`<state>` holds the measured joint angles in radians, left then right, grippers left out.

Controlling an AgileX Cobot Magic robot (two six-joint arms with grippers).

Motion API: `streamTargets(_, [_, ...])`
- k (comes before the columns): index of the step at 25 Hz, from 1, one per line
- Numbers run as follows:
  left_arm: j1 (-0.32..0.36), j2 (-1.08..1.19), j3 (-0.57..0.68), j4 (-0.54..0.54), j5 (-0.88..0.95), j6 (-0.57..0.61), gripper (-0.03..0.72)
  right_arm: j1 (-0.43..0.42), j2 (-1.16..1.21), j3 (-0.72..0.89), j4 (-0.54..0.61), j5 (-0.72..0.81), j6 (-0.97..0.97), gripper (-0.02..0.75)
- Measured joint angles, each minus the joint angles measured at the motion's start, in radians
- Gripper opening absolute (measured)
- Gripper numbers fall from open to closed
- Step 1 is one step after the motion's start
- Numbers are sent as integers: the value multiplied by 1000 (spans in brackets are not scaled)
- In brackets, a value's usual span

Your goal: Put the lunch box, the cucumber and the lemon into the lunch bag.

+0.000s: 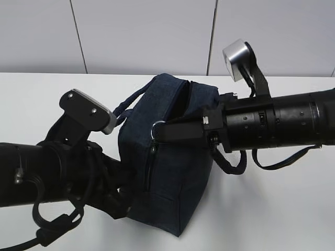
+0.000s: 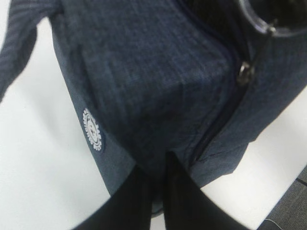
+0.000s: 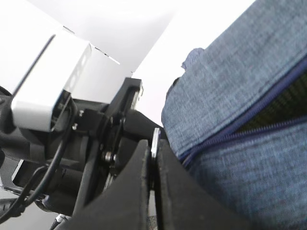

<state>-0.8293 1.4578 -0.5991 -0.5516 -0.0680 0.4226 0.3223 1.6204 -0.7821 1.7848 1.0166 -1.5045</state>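
The dark navy lunch bag [image 1: 167, 162] stands in the middle of the white table. Its top zipper is partly open [image 3: 276, 112]. My right gripper [image 1: 159, 130] reaches in from the right and is shut on the silver ring pull [image 3: 155, 138] at the bag's near end; the wrist view shows the jaws [image 3: 153, 146] pinching the ring. My left gripper [image 2: 158, 165] is shut on the bag's fabric [image 2: 144, 96] at a lower corner, near the round white logo [image 2: 92, 129]. The lunch box, the cucumber and the lemon are out of view.
The bag's loop handles hang at its left [image 1: 131, 102] and right [image 1: 230, 162]. The left arm [image 1: 47, 172] fills the lower left of the exterior view, the right arm [image 1: 282, 123] the right. A white wall stands behind the table.
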Motion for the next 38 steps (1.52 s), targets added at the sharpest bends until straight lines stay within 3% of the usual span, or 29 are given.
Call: streamTargets(38, [0,0,-2,39,105,0,-3,0,0,-182,-6,-363,10,0])
